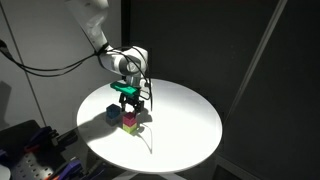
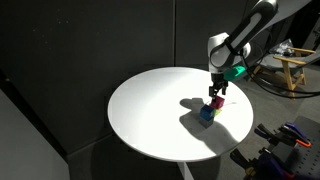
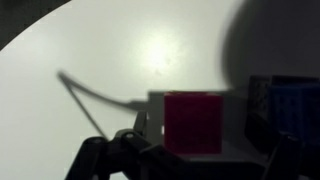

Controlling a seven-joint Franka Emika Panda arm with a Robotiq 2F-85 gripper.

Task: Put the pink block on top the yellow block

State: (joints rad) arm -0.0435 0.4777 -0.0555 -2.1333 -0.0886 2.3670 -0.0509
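pink block [image 3: 195, 122] sits below open gripper [image 1: 131, 102] fingers, not clamped. prob light, rigid, smooth cube: pinch opposite flat faces, centred.

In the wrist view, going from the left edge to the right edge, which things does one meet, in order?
thin dark line → pink block → blue block

exterior views: high, distant, different sides — share round table [image 1: 190, 125] | wrist: close, looking down
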